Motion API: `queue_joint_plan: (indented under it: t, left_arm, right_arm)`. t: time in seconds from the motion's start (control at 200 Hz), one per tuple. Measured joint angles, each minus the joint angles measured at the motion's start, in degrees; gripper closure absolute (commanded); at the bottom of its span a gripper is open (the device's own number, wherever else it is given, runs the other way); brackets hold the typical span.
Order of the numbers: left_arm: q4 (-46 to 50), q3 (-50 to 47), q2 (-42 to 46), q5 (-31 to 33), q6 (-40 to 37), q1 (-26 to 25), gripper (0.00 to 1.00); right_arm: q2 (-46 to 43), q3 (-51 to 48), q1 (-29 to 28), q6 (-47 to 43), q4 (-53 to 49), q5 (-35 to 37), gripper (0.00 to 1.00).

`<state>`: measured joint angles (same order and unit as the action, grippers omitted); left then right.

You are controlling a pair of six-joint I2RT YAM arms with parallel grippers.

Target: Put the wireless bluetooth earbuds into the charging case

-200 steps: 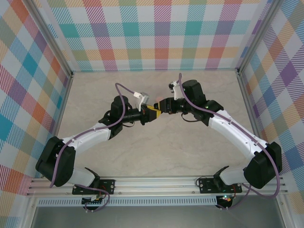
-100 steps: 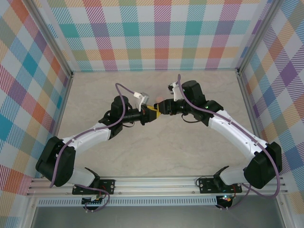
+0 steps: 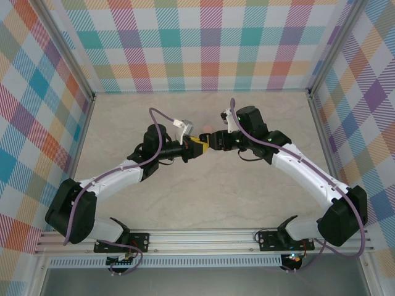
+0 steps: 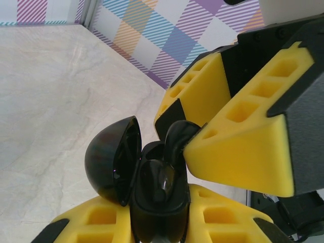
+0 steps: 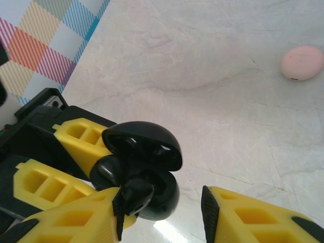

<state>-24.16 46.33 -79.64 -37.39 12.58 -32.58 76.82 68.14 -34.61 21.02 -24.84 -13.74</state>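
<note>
right jaws have just spread, letting go of the black earbud (image 4: 176, 137), which pokes from the open charging case (image 4: 158, 202), lower centre, pinched by the left jaws; seating looks nearly done

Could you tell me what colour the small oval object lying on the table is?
Pale pink; the oval object shows best in the right wrist view.

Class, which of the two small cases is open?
The black case, lid swung back, in the left gripper; the pink one lies shut on the table.
</note>
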Motion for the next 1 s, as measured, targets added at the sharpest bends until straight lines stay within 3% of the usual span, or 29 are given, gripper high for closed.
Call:
queue_joint_plan:
  t: [1.0]
  left_arm:
    - [3.23, 0.0, 1.49, 0.5, -3.21, 0.0, 0.82]
  right_arm:
    - [-0.7, 0.0, -0.37, -0.44, -1.86, 4.76, 0.53]
